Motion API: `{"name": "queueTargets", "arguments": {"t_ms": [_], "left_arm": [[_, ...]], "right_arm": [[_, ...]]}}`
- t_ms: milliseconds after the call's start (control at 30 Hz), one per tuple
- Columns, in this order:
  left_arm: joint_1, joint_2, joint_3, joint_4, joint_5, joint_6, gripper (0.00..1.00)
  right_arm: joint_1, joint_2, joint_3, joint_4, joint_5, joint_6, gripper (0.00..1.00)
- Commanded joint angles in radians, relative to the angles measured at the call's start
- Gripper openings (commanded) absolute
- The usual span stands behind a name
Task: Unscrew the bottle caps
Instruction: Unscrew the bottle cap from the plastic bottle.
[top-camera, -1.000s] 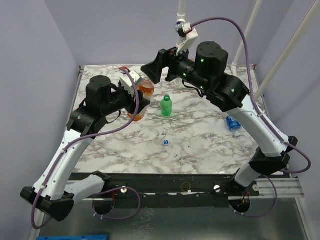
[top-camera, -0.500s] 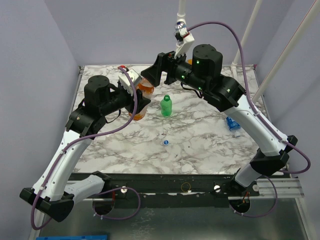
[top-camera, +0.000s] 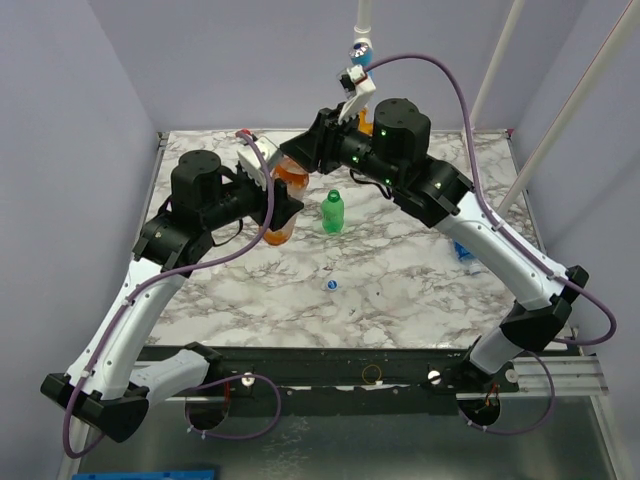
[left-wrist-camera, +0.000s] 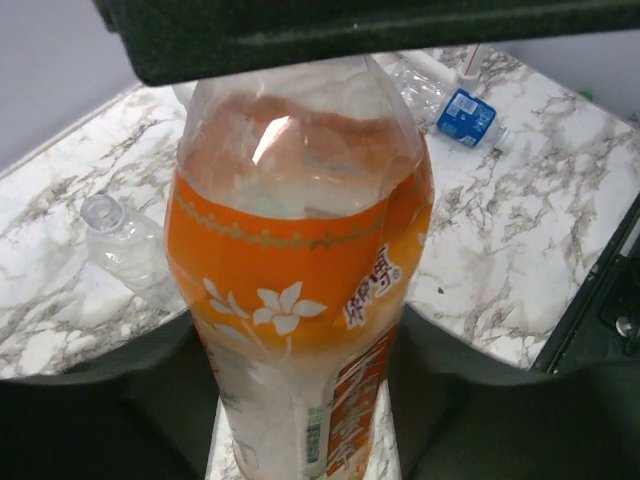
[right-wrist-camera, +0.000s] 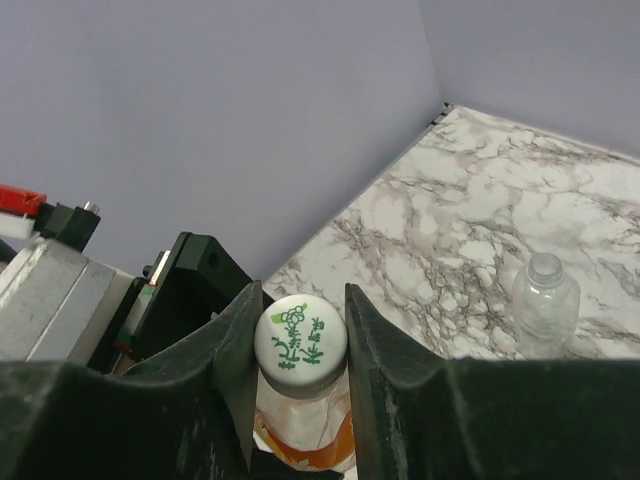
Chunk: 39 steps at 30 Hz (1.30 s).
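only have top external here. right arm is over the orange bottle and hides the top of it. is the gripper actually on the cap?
Observer: Yes. The right wrist view shows the right gripper with a finger against each side of the white cap.
Operator: left got the body?
Observer: The left wrist view shows the left gripper closed low on the orange bottle, which stands upright.
Operator: clear bottle, can't find it. capped?
Observer: No. On the left wrist view the clear bottle stands upright behind the orange one, its neck open with no cap on it.
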Motion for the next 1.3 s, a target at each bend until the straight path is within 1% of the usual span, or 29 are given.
{"name": "queueTargets", "arguments": {"t_ms": [0, 33, 67, 233, 400, 500, 533, 600, 633, 667, 700, 733, 767, 800, 833, 867, 933, 967, 1033, 1200, 1267], "left_arm": [[-0.007, -0.013, -0.005, 0.046, 0.078, -0.093, 0.81], [-0.006, -0.012, -0.009, 0.056, 0.074, -0.115, 0.86], [-0.006, -0.011, -0.010, 0.069, 0.063, -0.130, 0.88], [-0.006, 0.007, -0.003, 0.097, -0.016, -0.149, 0.90], [-0.005, -0.008, -0.043, 0.095, 0.060, -0.145, 0.83], [-0.003, -0.016, -0.059, 0.093, 0.089, -0.149, 0.80], [-0.002, -0.017, -0.058, 0.096, 0.091, -0.149, 0.77], [0.001, -0.015, -0.047, 0.096, 0.088, -0.141, 0.63], [0.001, -0.014, -0.041, 0.096, 0.081, -0.136, 0.50], [0.001, -0.013, -0.034, 0.099, 0.073, -0.136, 0.38], [0.003, -0.013, -0.030, 0.103, 0.063, -0.137, 0.29], [0.003, -0.013, -0.029, 0.107, 0.062, -0.135, 0.23], [0.003, -0.014, -0.027, 0.111, 0.058, -0.136, 0.19], [0.002, -0.017, -0.027, 0.116, 0.054, -0.140, 0.18], [0.003, -0.019, -0.030, 0.124, 0.050, -0.139, 0.18], [0.003, -0.020, -0.032, 0.129, 0.044, -0.140, 0.17], [0.003, -0.023, -0.041, 0.133, 0.014, -0.129, 0.13], [0.003, -0.022, -0.047, 0.133, -0.005, -0.120, 0.12], [0.003, -0.023, -0.054, 0.133, -0.035, -0.109, 0.10], [0.003, -0.022, -0.057, 0.133, -0.033, -0.106, 0.07], [0.003, -0.021, -0.055, 0.134, -0.031, -0.103, 0.07]], "right_arm": [[-0.002, -0.065, -0.118, 0.149, -0.013, 0.058, 0.01], [-0.002, -0.080, -0.137, 0.168, -0.014, 0.066, 0.01], [-0.002, -0.094, -0.157, 0.188, -0.019, 0.073, 0.01], [0.000, -0.123, -0.178, 0.206, -0.016, 0.085, 0.01], [-0.001, -0.166, -0.213, 0.248, -0.003, 0.100, 0.01], [0.000, -0.195, -0.246, 0.288, 0.000, 0.115, 0.00], [0.000, -0.198, -0.248, 0.290, -0.005, 0.119, 0.01], [-0.001, -0.194, -0.246, 0.286, -0.011, 0.118, 0.00], [0.000, -0.193, -0.247, 0.286, -0.013, 0.119, 0.01], [0.000, -0.195, -0.255, 0.290, -0.021, 0.120, 0.01], [0.000, -0.196, -0.264, 0.296, -0.027, 0.119, 0.01], [0.000, -0.196, -0.269, 0.300, -0.033, 0.120, 0.01], [0.000, -0.194, -0.270, 0.300, -0.039, 0.117, 0.01], [-0.001, -0.191, -0.263, 0.287, -0.033, 0.112, 0.03], [-0.001, -0.185, -0.253, 0.268, -0.012, 0.111, 0.16], [0.000, -0.181, -0.240, 0.250, 0.009, 0.104, 0.38], [0.000, -0.173, -0.209, 0.217, 0.076, 0.095, 0.68], [0.000, -0.168, -0.196, 0.204, 0.117, 0.088, 0.74], [0.000, -0.159, -0.176, 0.192, 0.151, 0.074, 0.75], [0.000, -0.131, -0.145, 0.188, 0.145, 0.061, 0.62], [0.000, -0.117, -0.131, 0.190, 0.123, 0.060, 0.59]]}}
